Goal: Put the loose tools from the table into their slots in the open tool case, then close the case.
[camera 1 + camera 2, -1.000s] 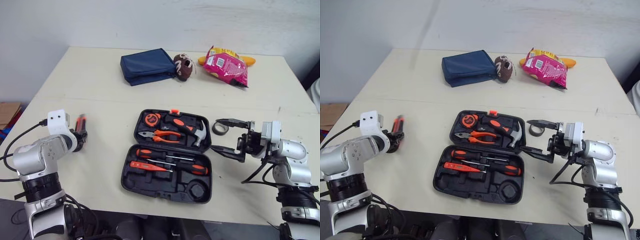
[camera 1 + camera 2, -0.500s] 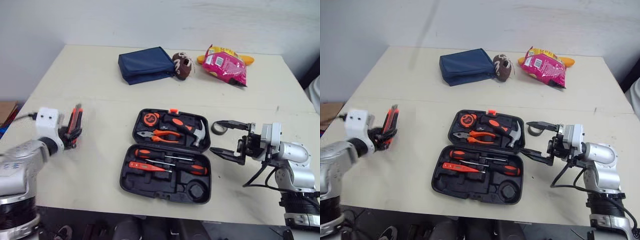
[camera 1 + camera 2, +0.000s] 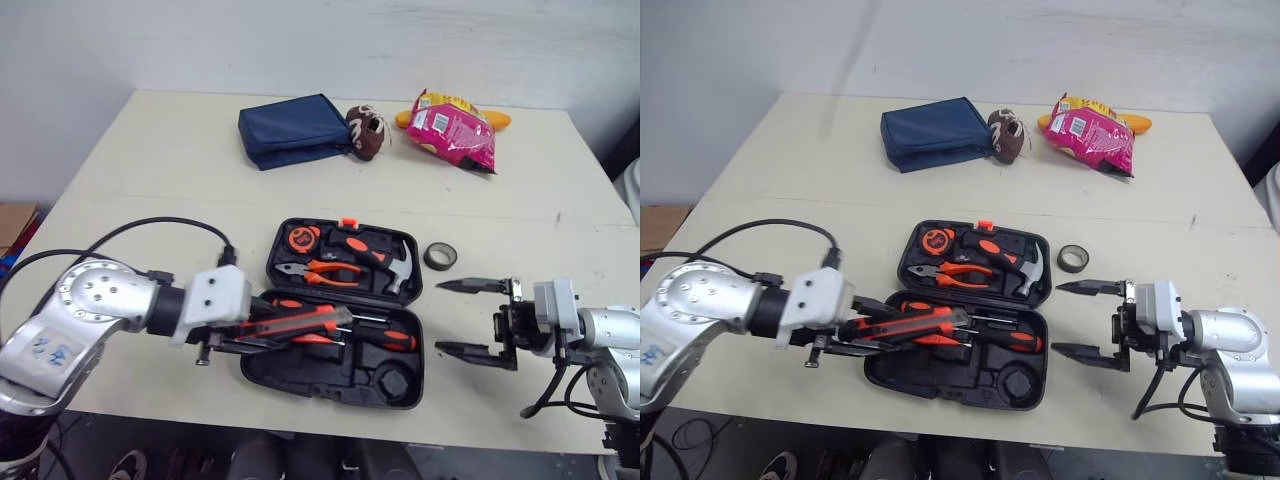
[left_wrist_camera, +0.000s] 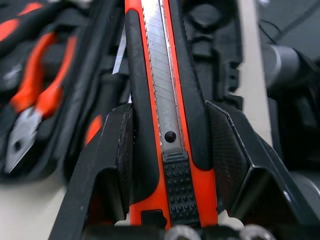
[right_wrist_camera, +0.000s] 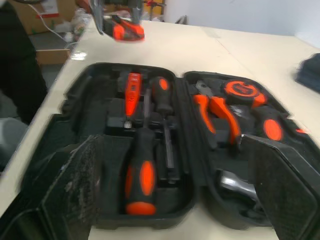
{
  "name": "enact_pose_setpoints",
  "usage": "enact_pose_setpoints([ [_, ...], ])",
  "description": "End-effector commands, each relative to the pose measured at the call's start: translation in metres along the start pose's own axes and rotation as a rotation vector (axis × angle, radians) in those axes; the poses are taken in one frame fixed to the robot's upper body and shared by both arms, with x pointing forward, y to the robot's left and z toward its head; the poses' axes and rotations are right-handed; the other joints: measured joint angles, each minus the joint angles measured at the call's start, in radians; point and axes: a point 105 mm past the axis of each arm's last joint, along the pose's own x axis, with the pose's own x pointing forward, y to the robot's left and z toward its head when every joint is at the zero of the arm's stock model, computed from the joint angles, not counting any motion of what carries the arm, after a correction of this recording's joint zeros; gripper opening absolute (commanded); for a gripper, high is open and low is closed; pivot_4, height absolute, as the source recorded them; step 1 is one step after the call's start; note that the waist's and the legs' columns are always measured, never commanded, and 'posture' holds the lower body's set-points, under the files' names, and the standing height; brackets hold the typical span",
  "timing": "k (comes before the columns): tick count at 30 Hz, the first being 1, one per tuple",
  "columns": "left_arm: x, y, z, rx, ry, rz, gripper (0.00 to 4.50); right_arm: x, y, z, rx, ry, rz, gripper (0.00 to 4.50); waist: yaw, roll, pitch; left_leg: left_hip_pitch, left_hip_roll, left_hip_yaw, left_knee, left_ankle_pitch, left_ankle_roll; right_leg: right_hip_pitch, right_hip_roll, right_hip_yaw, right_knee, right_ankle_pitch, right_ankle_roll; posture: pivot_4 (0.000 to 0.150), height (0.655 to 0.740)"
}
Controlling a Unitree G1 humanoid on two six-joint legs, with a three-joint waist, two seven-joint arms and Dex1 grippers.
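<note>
Utility knife (image 3: 305,320) poised over the open tool case (image 3: 262,365)

The left gripper (image 3: 245,328) is clamped on the knife, holding it above the screwdrivers (image 3: 385,338). The right gripper (image 3: 442,317) hangs spread beside the case. Released here, the knife would likely land on the screwdrivers, miss its slot and block the lid.

no readable text, labels or numbers

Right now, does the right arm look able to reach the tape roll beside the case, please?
Probably yes: the right gripper is open and empty, and the tape roll lies on bare table close by, with nothing between them.
</note>
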Motion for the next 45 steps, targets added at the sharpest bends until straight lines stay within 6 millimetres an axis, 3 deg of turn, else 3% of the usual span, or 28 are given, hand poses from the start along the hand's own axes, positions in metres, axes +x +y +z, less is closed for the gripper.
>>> enact_pose_setpoints([
  [1, 0.014, -0.006, -0.001, 0.072, 0.048, -0.108, 1.5, 0.0, 0.004, 0.013, -0.019, -0.013, 0.007, 4.5, -0.003, 0.0, 0.0, 0.0, 0.0, 0.0, 0.0, 0.0, 0.0, 0.0, 0.0, 0.001, 0.0, 0.0, 0.0, 0.15, 0.74],
  [8, 0.033, -0.003, -0.016, 0.06, 0.18, -0.178, 1.5, 0.001, 0.01, 0.012, 0.002, -0.007, -0.01, 4.5, -0.007, 0.0, 0.0, 0.0, 0.0, 0.001, 0.001, 0.0, 0.001, 0.0, 0.0, 0.002, 0.0, 0.0, 0.002, 0.15, 0.74],
  [13, 0.044, -0.006, -0.017, 0.009, 0.186, -0.176, 1.5, -0.002, 0.013, 0.009, 0.024, 0.002, -0.023, 4.5, -0.005, 0.0, 0.0, 0.0, 0.0, 0.001, 0.001, 0.0, 0.001, 0.0, 0.0, 0.002, 0.0, -0.001, 0.002, 0.15, 0.74],
  [18, 0.056, -0.018, -0.019, -0.006, 0.189, -0.208, 1.5, -0.004, 0.012, 0.008, 0.027, 0.014, -0.028, 4.5, -0.004, -0.001, 0.0, -0.001, 0.0, 0.001, 0.002, 0.0, 0.001, 0.0, 0.0, 0.002, 0.001, -0.001, 0.002, 0.15, 0.74],
  [23, 0.058, -0.017, -0.029, -0.005, 0.251, -0.181, 1.5, -0.007, 0.014, 0.005, 0.05, 0.025, -0.024, 4.5, 0.003, -0.001, 0.0, 0.0, 0.0, 0.001, 0.002, 0.0, 0.001, 0.001, 0.0, 0.002, 0.001, -0.001, 0.002, 0.15, 0.74],
  [32, 0.058, -0.013, -0.03, -0.014, 0.242, -0.134, 1.5, -0.007, 0.014, -0.002, 0.059, 0.018, -0.019, 4.5, 0.004, -0.001, 0.0, 0.001, -0.001, 0.0, 0.002, 0.0, 0.001, 0.002, -0.001, 0.001, 0.001, -0.001, 0.002, 0.15, 0.74],
  [38, 0.058, 0.001, 0.0, 0.112, 0.054, -0.064, 4.16, -0.006, 0.014, -0.004, 0.058, 0.01, -0.024, 4.5, 0.006, -0.001, 0.0, 0.0, -0.001, 0.0, 0.004, 0.0, 0.002, 0.002, -0.001, 0.001, 0.001, -0.001, 0.002, 0.15, 0.74],
  [39, 0.051, -0.002, 0.006, 0.103, 0.017, -0.087, 4.39, -0.006, 0.013, -0.003, 0.062, 0.003, -0.035, 4.5, 0.005, -0.001, 0.0, 0.0, -0.001, 0.0, 0.004, 0.0, 0.002, 0.002, -0.001, 0.001, 0.001, -0.001, 0.002, 0.15, 0.74],
  [41, 0.032, -0.006, 0.019, 0.119, -0.077, -0.129, 4.39, -0.007, 0.011, -0.003, 0.061, 0.003, -0.04, 4.5, 0.001, -0.001, 0.0, 0.0, 0.0, 0.0, 0.004, 0.0, 0.002, 0.001, -0.001, 0.001, 0.001, -0.001, 0.002, 0.15, 0.74],
  [45, 0.018, 0.0, 0.014, 0.154, -0.119, -0.094, 4.39, -0.008, 0.008, -0.006, 0.058, 0.008, -0.046, 4.5, 0.0, 0.0, 0.0, 0.001, 0.0, 0.0, 0.004, 0.001, 0.001, 0.002, 0.0, 0.001, 0.002, -0.001, 0.002, 0.15, 0.74],
])
